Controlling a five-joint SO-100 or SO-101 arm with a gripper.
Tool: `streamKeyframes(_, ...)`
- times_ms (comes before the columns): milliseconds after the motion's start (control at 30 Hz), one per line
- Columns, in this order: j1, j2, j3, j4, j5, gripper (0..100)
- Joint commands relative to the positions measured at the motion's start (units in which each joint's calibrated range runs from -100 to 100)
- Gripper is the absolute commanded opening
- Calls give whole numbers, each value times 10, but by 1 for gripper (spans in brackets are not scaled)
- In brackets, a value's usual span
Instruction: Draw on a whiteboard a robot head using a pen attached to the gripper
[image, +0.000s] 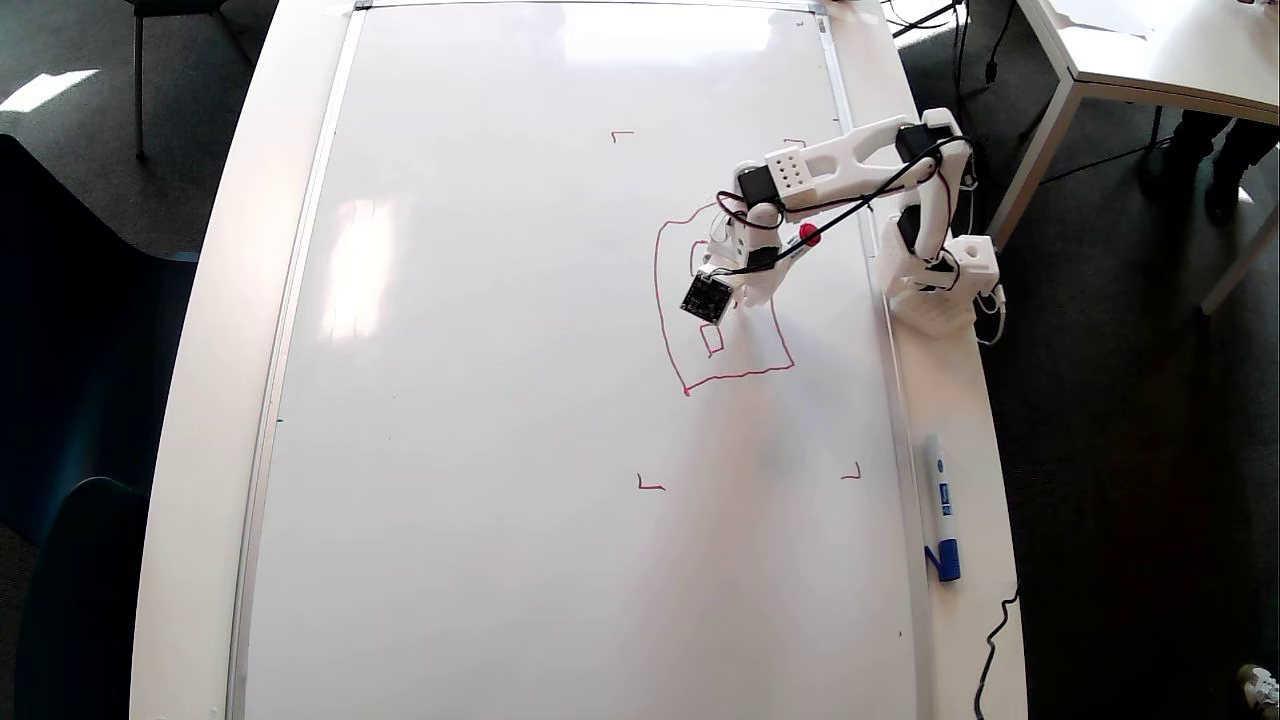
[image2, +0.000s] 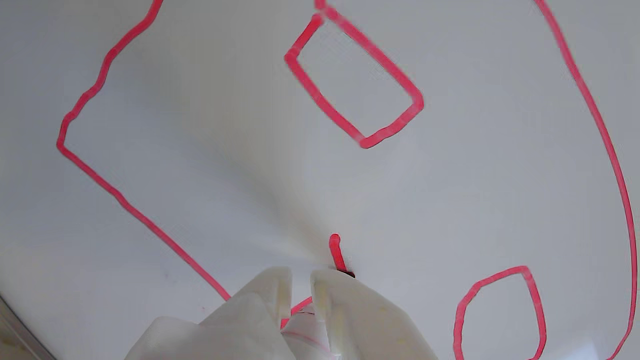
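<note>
Robot head (image: 725, 375): a wobbly red outline is seen in the overhead view on the right half of the board, partly covered by the arm; a small closed box (image: 711, 340) is drawn inside it. In the wrist view the outline (image2: 135, 215) encloses a slanted rectangle (image2: 372, 52) and a rounded shape (image2: 462, 305), with a short stroke (image2: 336, 250) just above the tip.
Pen (image: 803, 240): a red end is shown beside the wrist from above; in the wrist view the barrel (image2: 305, 327) is clamped between the fingers, the tip touching the board.
Tool (image2: 301, 282): closed narrowly around the pen, the two pale fingers nearly together.
Whiteboard (image: 500, 400): glossy white, thin silver frame, window glare on the left; a small red corner mark (image: 650, 485) is seen below the drawing.
Counter (image: 210, 400): white, the board is carried on it, with the arm's base at the right edge.
Blue-capped marker (image: 941, 510): laid on the right strip, well apart from the drawing.
Room: dark floor (image: 1120, 450); another white table (image: 1150, 60) at upper right.
</note>
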Motion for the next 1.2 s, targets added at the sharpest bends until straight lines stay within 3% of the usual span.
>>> streamKeyframes(0, -5, -55, -56, 39, 3, 1)
streamKeyframes(367, 6, -74, -176, 68, 32, 1)
streamKeyframes(867, 38, 127, -326, 43, 50, 1)
streamKeyframes(1167, 29, 162, -371, 49, 50, 1)
